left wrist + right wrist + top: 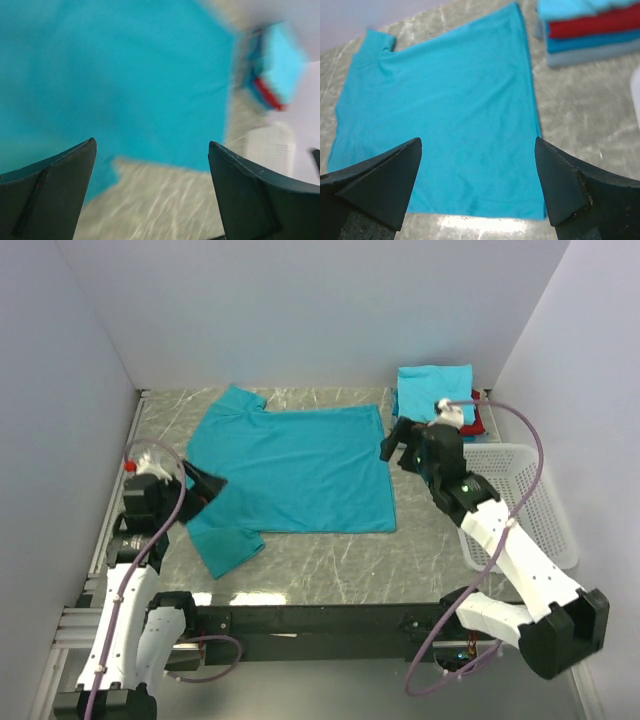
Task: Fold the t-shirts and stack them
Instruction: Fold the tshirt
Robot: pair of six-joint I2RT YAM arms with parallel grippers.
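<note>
Marble table (330,560), flat teal shirt (300,465), basket (545,510) beside stack (435,388)

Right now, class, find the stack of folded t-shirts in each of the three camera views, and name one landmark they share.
Top external: stack of folded t-shirts in the upper right.
Left wrist: blurred, upper right.
Right wrist: top right corner, partly cut off.
Shared landmark: the spread teal t-shirt, left of the stack in all three.
</note>
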